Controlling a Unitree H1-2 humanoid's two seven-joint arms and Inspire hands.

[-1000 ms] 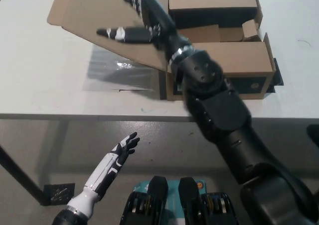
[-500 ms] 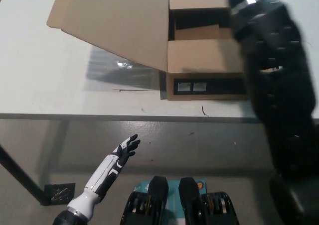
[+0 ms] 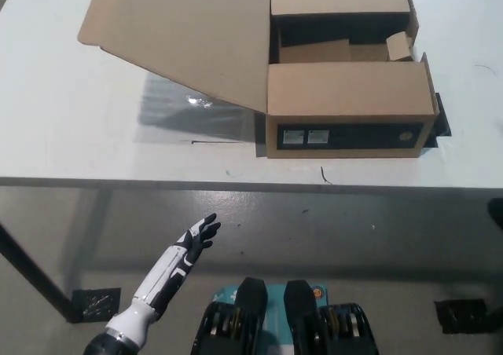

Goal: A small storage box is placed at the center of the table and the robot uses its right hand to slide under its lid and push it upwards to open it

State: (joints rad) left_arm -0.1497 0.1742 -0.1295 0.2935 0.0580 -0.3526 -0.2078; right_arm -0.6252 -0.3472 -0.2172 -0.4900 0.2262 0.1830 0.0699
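A brown cardboard storage box (image 3: 346, 107) stands on the white table (image 3: 63, 135), a little right of centre. Its big lid (image 3: 185, 37) is swung out to the left and slants over the tabletop. The inside shows dark, with a small flap (image 3: 399, 47) at the right. My black right arm and hand are out of the picture. My white left hand (image 3: 198, 236) rests low in front of the table edge, fingers spread, holding nothing.
A sheet of clear plastic (image 3: 189, 115) lies on the table under the raised lid. Below the table edge is grey floor, with a dark table leg (image 3: 27, 272) at the lower left.
My right arm has pulled away from the lid, swung to the right and left the view. The lid stays open. The left hand has not moved.
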